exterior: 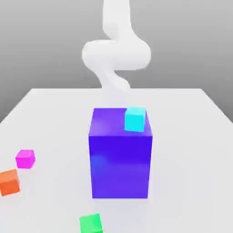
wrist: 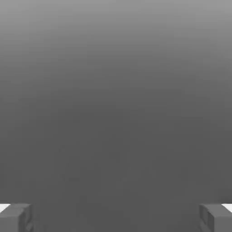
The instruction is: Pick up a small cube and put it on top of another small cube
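The small magenta cube (exterior: 25, 158) rests on the white table (exterior: 191, 136) at the exterior view's left. The small green cube (exterior: 90, 223) lies near the front edge, slightly left of centre. Behind the big blue-purple block (exterior: 120, 154) rises the white arm (exterior: 116, 54), far from both cubes. In the hand view my gripper (wrist: 116, 217) stands open, its two grey fingertips (wrist: 16, 217) wide apart with nothing between them, facing plain grey background.
A cyan small cube (exterior: 135, 119) sits on top of the big blue-purple block, at its right front corner. An orange small cube (exterior: 9, 182) lies at the left edge, just in front of the magenta one.
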`<state>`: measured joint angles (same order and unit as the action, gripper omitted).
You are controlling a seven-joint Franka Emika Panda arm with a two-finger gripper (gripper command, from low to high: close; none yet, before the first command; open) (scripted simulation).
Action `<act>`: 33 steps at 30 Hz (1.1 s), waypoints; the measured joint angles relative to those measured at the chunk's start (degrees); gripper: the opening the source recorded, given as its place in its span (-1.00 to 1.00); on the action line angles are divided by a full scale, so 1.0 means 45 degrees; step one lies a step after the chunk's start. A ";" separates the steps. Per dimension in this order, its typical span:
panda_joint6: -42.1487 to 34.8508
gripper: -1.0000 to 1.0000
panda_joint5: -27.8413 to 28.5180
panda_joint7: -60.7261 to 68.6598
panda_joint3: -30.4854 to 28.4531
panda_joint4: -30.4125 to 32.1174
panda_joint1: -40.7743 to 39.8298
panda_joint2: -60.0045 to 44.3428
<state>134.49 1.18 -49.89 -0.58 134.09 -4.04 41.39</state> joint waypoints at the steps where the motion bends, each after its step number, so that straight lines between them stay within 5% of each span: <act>1: 0.0259 0.00 0.0109 -0.0386 -0.0066 0.0221 -0.0385 -0.0426; 19: 0.4576 0.00 0.0872 -0.6033 -0.2657 0.3898 -0.5844 -0.7482; 25: 0.6032 0.00 -0.0844 -0.6492 -0.3419 0.5119 -0.7663 -0.9896; 32: 0.8457 0.00 -0.3148 -0.5040 -0.1141 0.4722 -0.9521 -1.3077; 33: 0.8644 -1.00 -0.3232 -0.4969 -0.0962 0.4675 -0.9682 -1.3307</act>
<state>173.39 -13.37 -72.26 -4.91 155.13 -47.61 -18.49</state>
